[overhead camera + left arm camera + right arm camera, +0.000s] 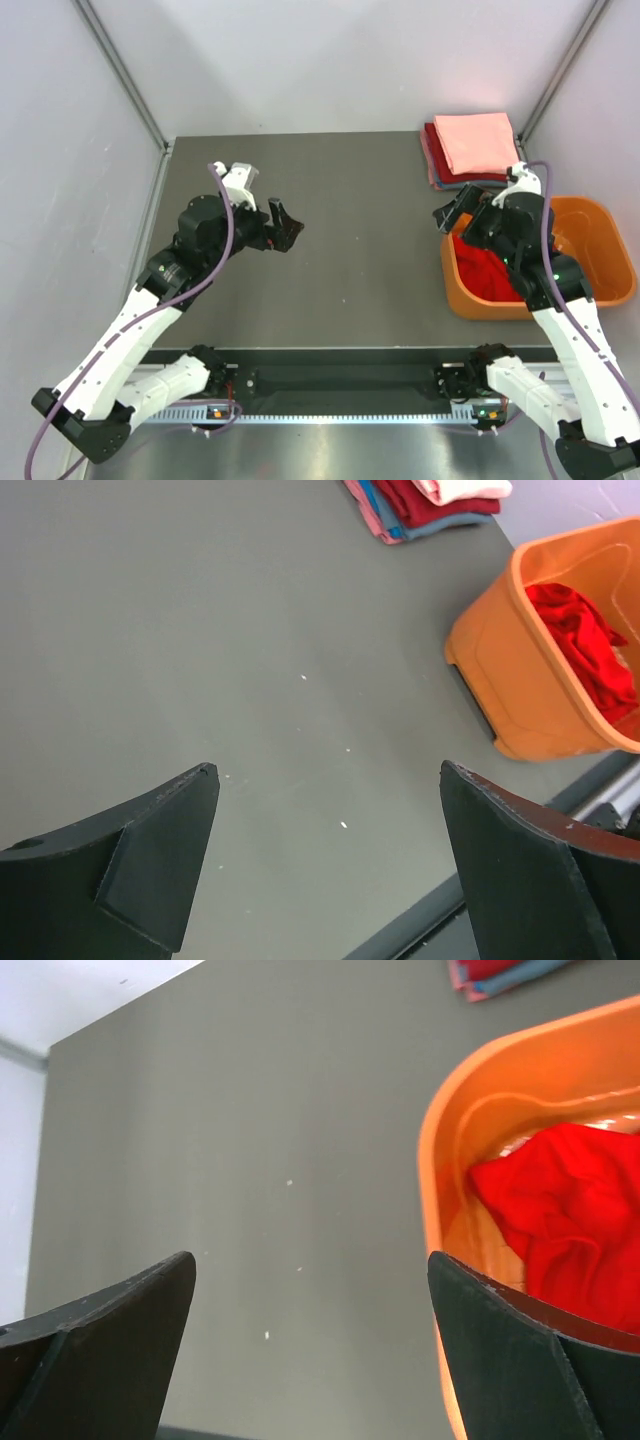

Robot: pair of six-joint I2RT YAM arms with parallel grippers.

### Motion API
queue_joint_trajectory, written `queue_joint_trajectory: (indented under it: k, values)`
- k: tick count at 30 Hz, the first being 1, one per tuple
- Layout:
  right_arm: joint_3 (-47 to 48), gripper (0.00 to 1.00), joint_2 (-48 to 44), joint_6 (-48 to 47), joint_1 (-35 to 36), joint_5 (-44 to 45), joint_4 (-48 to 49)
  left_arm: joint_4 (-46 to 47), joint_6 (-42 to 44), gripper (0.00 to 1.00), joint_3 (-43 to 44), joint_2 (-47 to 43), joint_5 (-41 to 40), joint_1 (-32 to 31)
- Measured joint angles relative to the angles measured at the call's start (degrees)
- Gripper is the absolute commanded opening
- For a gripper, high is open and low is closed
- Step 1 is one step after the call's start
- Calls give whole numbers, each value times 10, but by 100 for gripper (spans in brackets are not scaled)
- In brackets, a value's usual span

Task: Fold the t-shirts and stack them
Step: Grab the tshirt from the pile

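Your right gripper (311,1260) fills the foot of its wrist view, fingers spread wide with only bare table (250,1110) between them. Just past its right-hand finger lies the red shirt (560,1220), crumpled in the orange basket (440,1140). Further ahead of that gripper sits the stack of folded shirts (475,145), salmon-pink on top.

I judge the step in hand to be fetching the next shirt for folding. You would need to carry the right gripper sideways over the rim, lower it into the cloth and pinch a raised fold. The basket looks light, so lift slowly in case it comes up too.

Your left gripper (285,225) is equally wide apart and empty, well away from the basket, with open table between the two grippers for the folding.

From above, the right arm covers part of the basket; the right wrist view opens its inside. Both wrist views show the stack's edge, with blue and dark red layers. Whether the red heap is one shirt or more, I cannot tell.
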Motion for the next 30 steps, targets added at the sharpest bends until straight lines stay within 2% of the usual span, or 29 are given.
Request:
queue_joint_trajectory:
  k: [4, 8, 12, 16, 21, 27, 30]
  values:
    - [0, 100, 0, 14, 0, 47, -10, 4, 15, 96, -23, -16, -31, 0]
    - [0, 100, 3, 30, -6, 140, -17, 11, 38, 96, -57, -24, -67, 0]
    - [7, 100, 45, 30, -88, 187, -19, 16, 50, 95, -91, -24, -88, 0]
    - [7, 100, 117, 29, -213, 188, -10, 17, 54, 93, -101, -20, -89, 0]
    - [-36, 100, 185, 30, -322, 161, 17, 18, 57, 92, -101, -20, -89, 0]
    - [-66, 99, 301, 35, -382, 123, 54, 18, 58, 91, -101, -20, -87, 0]
    - [-70, 95, 363, 39, -399, 112, 80, 19, 59, 90, -101, -20, -85, 0]
